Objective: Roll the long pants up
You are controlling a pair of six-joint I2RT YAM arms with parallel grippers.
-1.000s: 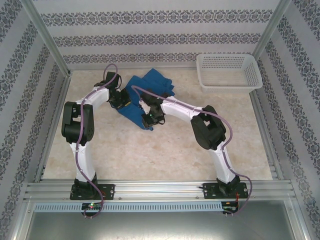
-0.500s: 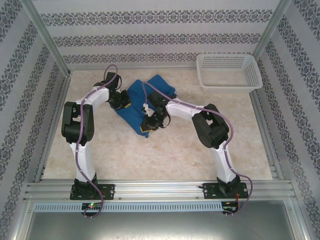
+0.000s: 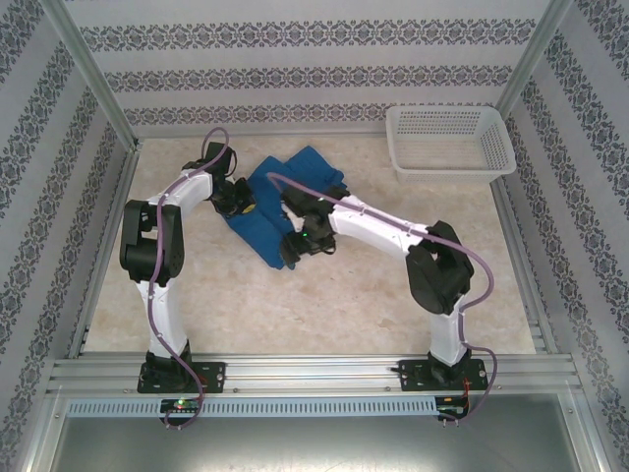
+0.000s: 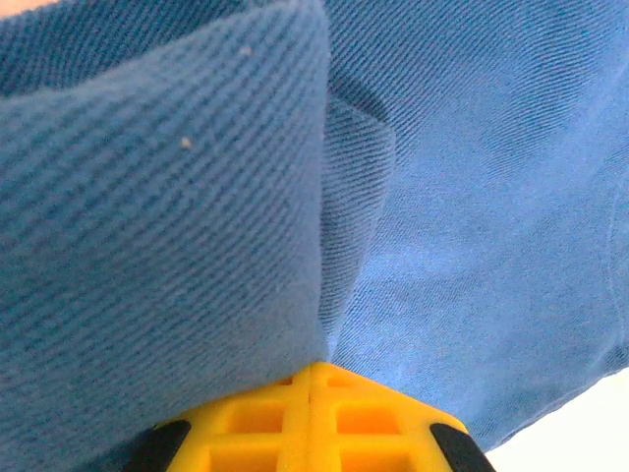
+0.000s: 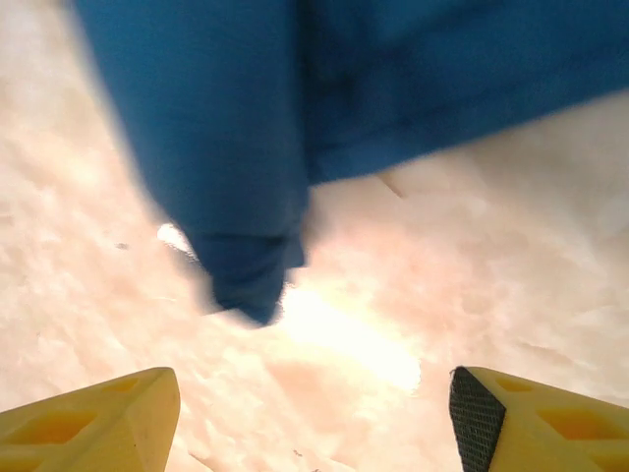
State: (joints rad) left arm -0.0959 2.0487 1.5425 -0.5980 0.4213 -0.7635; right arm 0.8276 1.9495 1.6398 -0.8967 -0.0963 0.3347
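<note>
My desk [image 3: 324, 305] is a broad slab of pale, cream-coloured marbled surface. On its far half, left of centre, lie the long pants [image 3: 300, 177], a rumpled, folded heap of plain royal-blue cloth with one narrow end trailing toward me. Close up from my left wrist, the fabric [image 4: 472, 197] shows a fine diagonal twill weave, with a thick, rounded fold standing over flatter layers. From my right wrist the cloth [image 5: 246, 147] is blurred, a soft blue tongue ending in a blunt tip on the marbled surface. In the far right corner, well apart from the pants, sits a rectangular white plastic basket [image 3: 452, 169] with mesh walls. My left claw [image 3: 241, 205] is at the left edge of the heap; its yellow ribbed fingers [image 4: 310, 379] are pressed together, pinching the blue fold at their tips. My right claw [image 3: 289, 256] is at the near end of the pants, its yellow fingers spread wide [image 5: 314, 413] and holding nothing.
</note>
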